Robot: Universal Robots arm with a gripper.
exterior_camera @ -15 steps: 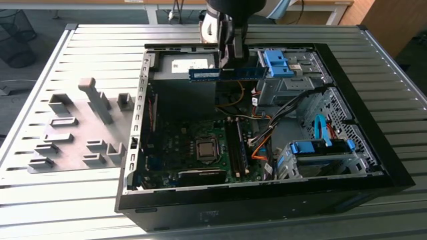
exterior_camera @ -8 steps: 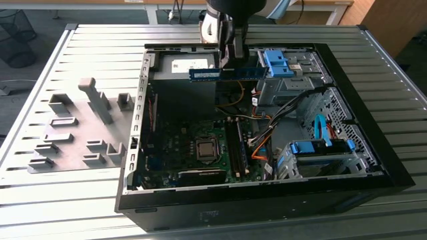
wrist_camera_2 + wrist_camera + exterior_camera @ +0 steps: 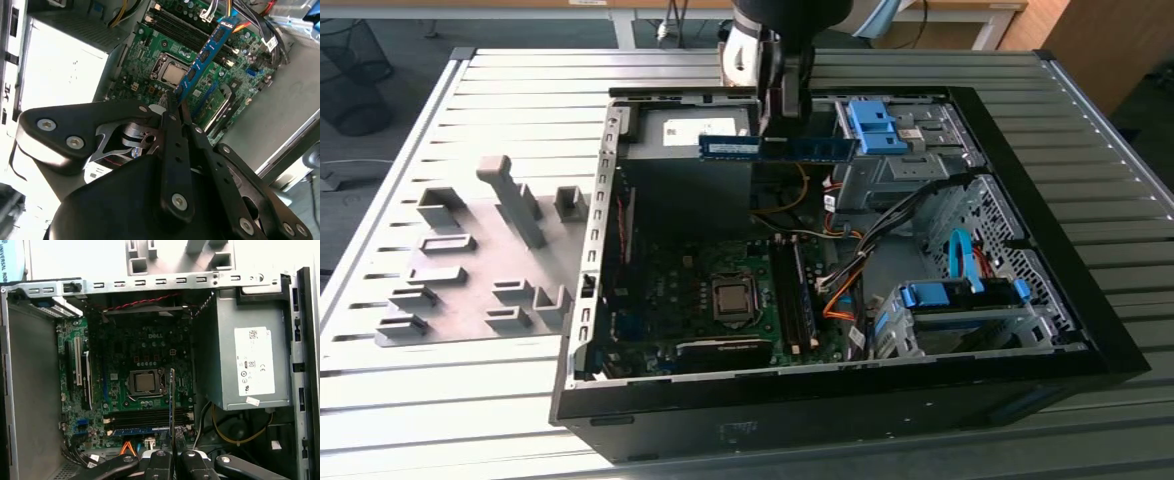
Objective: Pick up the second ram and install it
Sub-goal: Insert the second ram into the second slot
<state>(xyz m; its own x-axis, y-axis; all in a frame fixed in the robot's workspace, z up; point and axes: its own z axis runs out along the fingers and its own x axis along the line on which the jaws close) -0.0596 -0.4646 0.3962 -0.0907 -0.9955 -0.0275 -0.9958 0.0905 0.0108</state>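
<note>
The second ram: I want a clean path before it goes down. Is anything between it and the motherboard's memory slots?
Nothing visible. The gripper is shut on the second ram, held above the case. In the first wrist view the memory slots lie uncovered; orange cables sit beside their end, not across them.

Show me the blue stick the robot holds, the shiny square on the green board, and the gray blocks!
Second ram (image 3: 204, 54): second wrist view, on its blue face.
Processor socket (image 3: 144, 382): first wrist view, on the silvery centre.
Grey fixture blocks (image 3: 514, 205): exterior view, on the tallest post.
</note>
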